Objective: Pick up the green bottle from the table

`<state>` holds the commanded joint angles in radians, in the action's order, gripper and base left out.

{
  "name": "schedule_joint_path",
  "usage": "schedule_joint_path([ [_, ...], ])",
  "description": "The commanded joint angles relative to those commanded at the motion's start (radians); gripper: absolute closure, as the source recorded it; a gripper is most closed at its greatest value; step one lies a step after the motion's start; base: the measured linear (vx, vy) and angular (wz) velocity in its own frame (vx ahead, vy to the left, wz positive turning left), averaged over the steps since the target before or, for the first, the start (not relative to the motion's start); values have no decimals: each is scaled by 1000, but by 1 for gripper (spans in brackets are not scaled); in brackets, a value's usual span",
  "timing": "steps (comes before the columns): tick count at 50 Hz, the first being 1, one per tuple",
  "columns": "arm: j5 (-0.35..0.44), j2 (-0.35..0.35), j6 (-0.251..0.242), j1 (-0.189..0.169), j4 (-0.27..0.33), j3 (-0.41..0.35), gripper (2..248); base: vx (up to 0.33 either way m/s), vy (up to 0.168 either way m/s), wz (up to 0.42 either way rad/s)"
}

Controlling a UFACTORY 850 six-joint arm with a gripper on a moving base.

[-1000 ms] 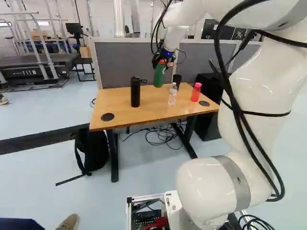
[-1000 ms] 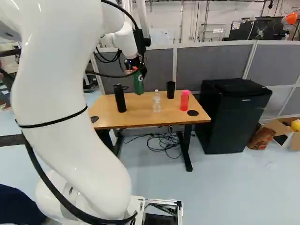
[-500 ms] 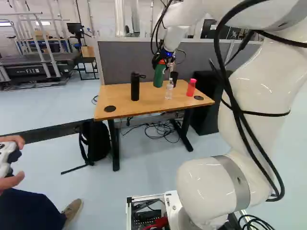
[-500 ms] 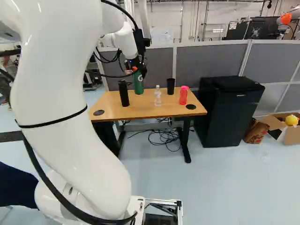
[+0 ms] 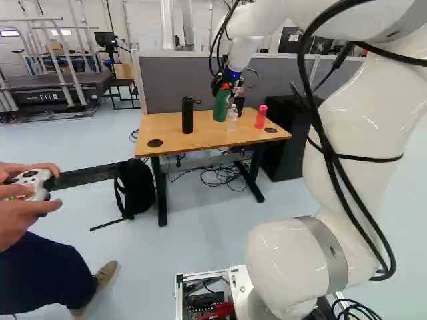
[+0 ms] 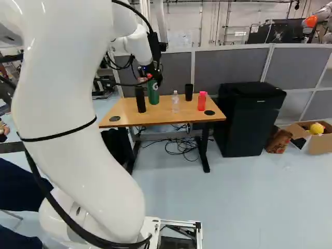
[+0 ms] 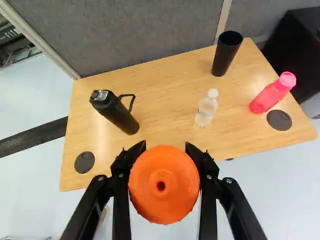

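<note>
The green bottle [image 5: 221, 107] is gripped by its orange cap [image 7: 162, 187] in the claw [image 7: 166, 147], its long axis held near vertical directly below the fingers.

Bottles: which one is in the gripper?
The green bottle, orange lid, clamped in the gripper. The clear bottle, pink bottle and black bottle stand on the table.

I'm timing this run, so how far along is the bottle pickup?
The grasp looks done: the gripper has its fingers on both sides of the orange cap. In hand is the green bottle, apparently lifted off the table, as floor shows beside the cap. Nothing of the pickup itself seems left.
</note>
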<state>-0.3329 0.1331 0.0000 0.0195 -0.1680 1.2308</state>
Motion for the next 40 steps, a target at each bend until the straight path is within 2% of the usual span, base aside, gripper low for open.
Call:
schedule_joint_path([
  [21,9,-17,0,0,1,-24,128,-10,0,0],
  [40,56,-33,0,-1,8,-68,128,0,0,0],
])
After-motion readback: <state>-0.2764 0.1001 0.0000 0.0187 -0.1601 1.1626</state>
